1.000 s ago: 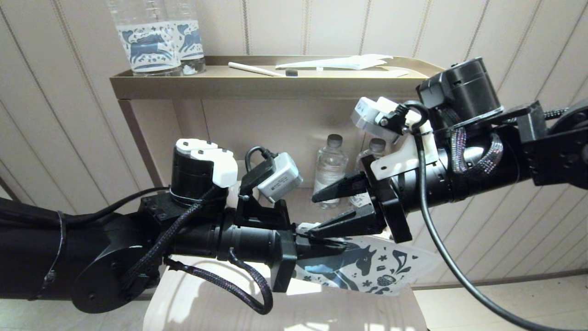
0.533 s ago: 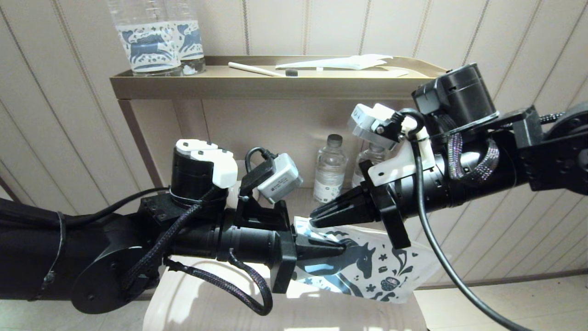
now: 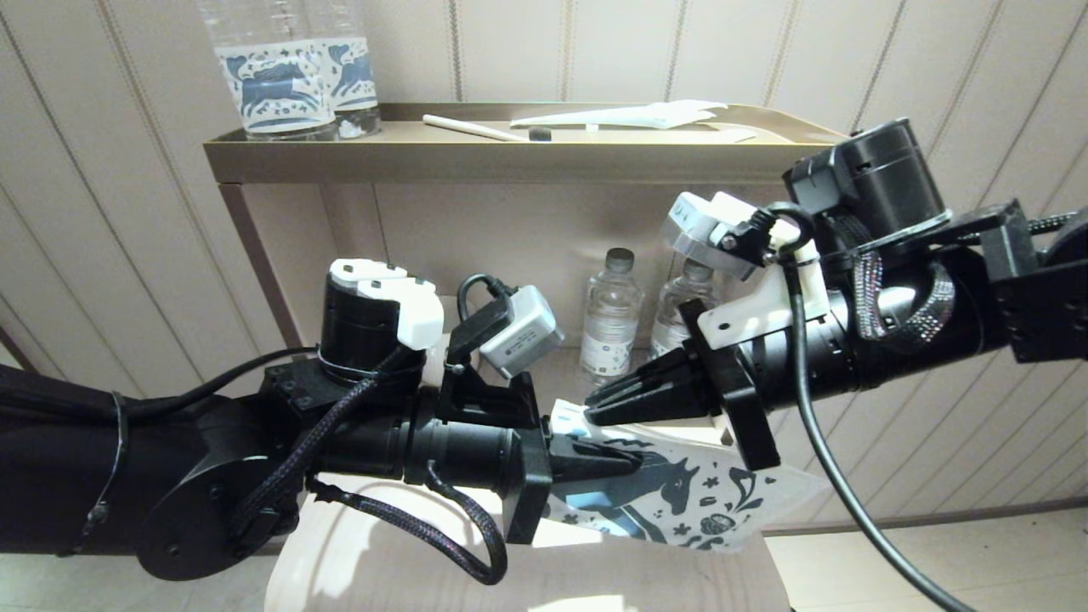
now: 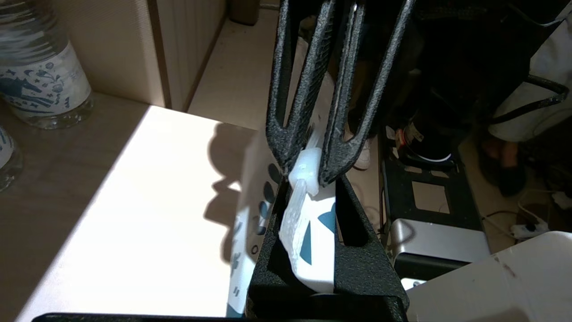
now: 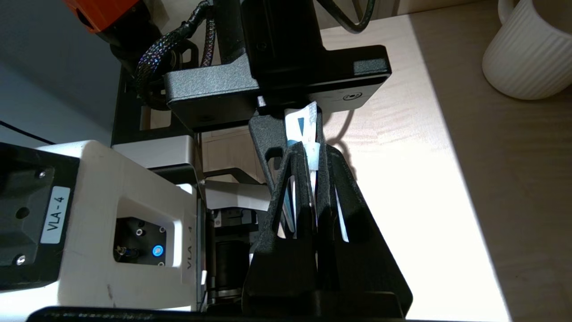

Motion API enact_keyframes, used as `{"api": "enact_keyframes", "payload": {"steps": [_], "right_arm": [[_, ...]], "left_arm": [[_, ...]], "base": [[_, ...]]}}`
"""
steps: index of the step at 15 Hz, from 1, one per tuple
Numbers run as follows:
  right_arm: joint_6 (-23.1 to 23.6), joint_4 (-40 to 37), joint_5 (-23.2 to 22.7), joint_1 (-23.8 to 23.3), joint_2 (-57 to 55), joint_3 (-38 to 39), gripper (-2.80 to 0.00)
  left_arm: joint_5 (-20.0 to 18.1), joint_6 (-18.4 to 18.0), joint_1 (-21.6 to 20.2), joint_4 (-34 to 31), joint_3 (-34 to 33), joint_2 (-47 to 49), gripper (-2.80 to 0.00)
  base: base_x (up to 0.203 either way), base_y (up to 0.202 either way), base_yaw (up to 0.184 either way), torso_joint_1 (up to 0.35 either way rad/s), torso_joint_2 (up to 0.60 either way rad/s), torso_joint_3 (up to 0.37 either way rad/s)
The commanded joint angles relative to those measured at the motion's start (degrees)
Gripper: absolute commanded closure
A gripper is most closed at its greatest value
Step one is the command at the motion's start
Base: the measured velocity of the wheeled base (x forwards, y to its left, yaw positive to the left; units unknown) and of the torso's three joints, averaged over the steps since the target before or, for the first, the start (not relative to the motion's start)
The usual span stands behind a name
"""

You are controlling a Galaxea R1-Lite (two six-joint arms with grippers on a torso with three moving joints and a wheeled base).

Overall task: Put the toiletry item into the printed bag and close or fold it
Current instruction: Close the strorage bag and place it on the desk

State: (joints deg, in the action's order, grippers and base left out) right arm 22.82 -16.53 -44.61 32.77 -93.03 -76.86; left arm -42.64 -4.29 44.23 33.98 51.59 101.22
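Note:
The printed bag (image 3: 705,497), white with dark blue horse and leaf motifs, hangs in the air between both arms. My left gripper (image 3: 633,463) is shut on one end of it, seen from behind as a white fold with blue marks (image 4: 313,250). My right gripper (image 3: 592,412) is shut on a small white tab (image 4: 307,165) at the bag's top edge, just above the left fingertips; the same tab (image 5: 313,154) shows in the right wrist view. The pale whitish-blue toothbrush is hidden from every view.
A brass tray shelf (image 3: 476,161) at the back carries two large bottles with printed labels (image 3: 280,76), a cream-handled, black-headed toothbrush (image 3: 484,129) and a plain white wrapper (image 3: 629,115). Small water bottles (image 3: 610,314) stand below. A white ribbed mug (image 5: 532,49) sits on the pale tabletop (image 5: 424,179).
One second ago my right gripper stood open around the bag's top edge. It has shut there and then shifted slightly right. The left gripper has kept its hold.

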Motion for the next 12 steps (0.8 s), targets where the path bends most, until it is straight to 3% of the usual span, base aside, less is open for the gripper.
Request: {"api": "enact_keyframes", "payload": {"steps": [1, 10, 12], "right_arm": [[0.2, -0.1, -0.2, -0.9, 1.7, 1.4, 0.00], [0.8, 0.0, -0.2, -2.5, 6.0, 7.3, 0.00], [1.2, 0.0, -0.3, -4.7, 7.9, 9.5, 0.00]], "left_arm": [[-0.2, 0.0, 0.0, 0.2, -0.1, 0.1, 0.00], [-0.2, 0.0, 0.0, 0.2, 0.0, 0.0, 0.00], [-0.2, 0.0, 0.0, 0.2, 0.1, -0.1, 0.00]], "base": [[0.000, 0.000, 0.000, 0.000, 0.00, 0.000], [0.000, 0.000, 0.000, 0.000, 0.00, 0.000], [0.000, 0.000, 0.000, 0.000, 0.00, 0.000]]}}
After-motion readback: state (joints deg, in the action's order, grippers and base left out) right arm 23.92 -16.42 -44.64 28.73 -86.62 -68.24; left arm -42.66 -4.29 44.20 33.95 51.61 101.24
